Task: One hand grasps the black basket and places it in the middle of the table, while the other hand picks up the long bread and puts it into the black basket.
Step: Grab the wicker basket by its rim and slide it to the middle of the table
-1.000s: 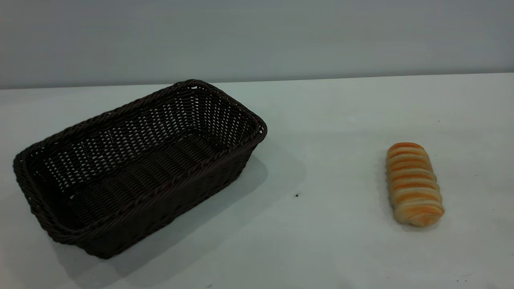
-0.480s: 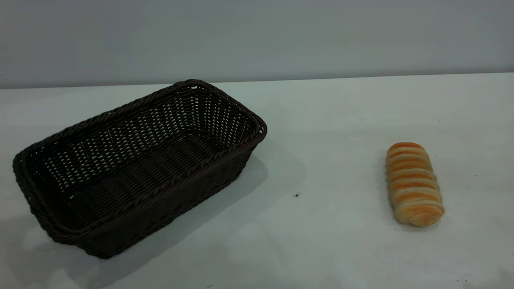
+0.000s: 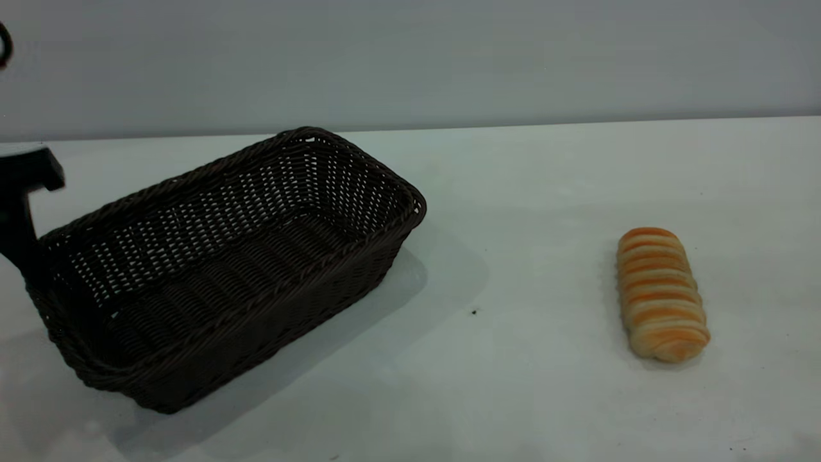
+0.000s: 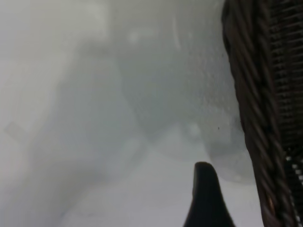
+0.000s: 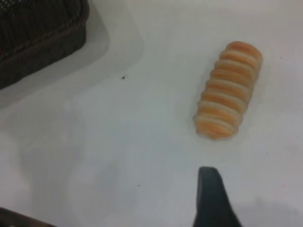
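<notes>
The black basket (image 3: pixel 224 256) stands at the left of the table (image 3: pixel 513 385), lying diagonally, empty. My left gripper (image 3: pixel 22 247) is at the far left edge, low by the outside of the basket's left end. In the left wrist view one finger (image 4: pixel 204 198) shows beside the braided rim (image 4: pixel 251 118), apart from it, with nothing held. The long bread (image 3: pixel 660 295) lies on the table at the right. My right gripper (image 5: pixel 118 213) is out of the exterior view. It hovers open above the table, short of the bread (image 5: pixel 229 90), with one finger (image 5: pixel 210 198) in view.
A grey wall runs behind the table's far edge. A tiny dark speck (image 3: pixel 474 312) lies between the basket and the bread. A corner of the basket shows in the right wrist view (image 5: pixel 42 33).
My left gripper has come into the exterior view at the far left, next to the basket's left end. The basket and the bread have not moved.
</notes>
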`<move>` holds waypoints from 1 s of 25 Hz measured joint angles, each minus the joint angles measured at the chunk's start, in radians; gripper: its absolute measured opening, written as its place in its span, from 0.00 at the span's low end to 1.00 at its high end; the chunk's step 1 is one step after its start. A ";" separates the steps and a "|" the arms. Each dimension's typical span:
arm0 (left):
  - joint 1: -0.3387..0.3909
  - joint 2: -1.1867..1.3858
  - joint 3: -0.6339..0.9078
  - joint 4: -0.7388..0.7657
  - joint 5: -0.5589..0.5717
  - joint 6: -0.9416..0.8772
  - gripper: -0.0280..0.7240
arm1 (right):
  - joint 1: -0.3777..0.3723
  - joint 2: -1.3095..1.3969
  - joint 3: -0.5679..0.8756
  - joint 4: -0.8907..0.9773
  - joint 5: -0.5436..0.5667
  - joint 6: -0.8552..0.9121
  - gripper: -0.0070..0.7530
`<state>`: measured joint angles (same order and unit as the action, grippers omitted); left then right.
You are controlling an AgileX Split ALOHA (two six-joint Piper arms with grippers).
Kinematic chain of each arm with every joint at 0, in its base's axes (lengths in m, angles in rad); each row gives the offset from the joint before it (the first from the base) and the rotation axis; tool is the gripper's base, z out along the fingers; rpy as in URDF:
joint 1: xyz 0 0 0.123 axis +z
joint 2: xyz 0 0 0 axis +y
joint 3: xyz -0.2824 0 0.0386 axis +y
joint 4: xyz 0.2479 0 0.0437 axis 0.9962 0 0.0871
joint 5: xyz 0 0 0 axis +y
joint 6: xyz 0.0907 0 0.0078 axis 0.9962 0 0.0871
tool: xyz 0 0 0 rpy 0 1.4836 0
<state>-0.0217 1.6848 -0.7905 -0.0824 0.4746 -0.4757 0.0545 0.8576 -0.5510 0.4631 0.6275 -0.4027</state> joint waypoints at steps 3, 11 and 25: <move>0.000 0.042 -0.004 -0.017 -0.042 -0.007 0.78 | 0.000 0.000 0.000 0.000 0.003 0.000 0.60; -0.001 0.222 -0.005 -0.086 -0.223 -0.010 0.78 | 0.000 0.000 0.000 0.000 0.006 0.000 0.60; -0.051 0.278 -0.014 -0.137 -0.333 -0.005 0.40 | 0.000 0.000 0.000 0.000 0.007 -0.005 0.60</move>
<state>-0.0724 1.9632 -0.8043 -0.2196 0.1414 -0.4806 0.0545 0.8576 -0.5510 0.4634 0.6349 -0.4080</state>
